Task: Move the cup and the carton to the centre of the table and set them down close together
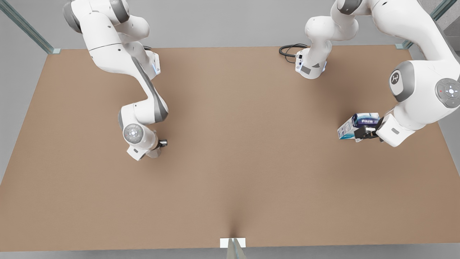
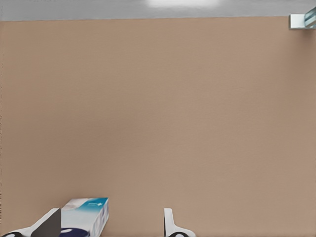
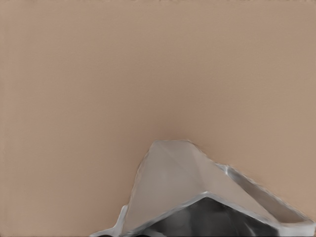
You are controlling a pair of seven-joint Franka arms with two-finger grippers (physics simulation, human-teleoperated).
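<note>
Carton (image 1: 354, 126) tilted, long axis toward tabletop (image 1: 230, 162) centre, at open left gripper (image 1: 363, 133). Cup (image 3: 197, 197) at right gripper (image 1: 158, 147); grip indiscernible.

centre of table (image 1: 237, 144): open | flanks: carton (image 1: 355, 126), cup (image 1: 154, 153) | rear: cable (image 1: 289, 50)
</note>
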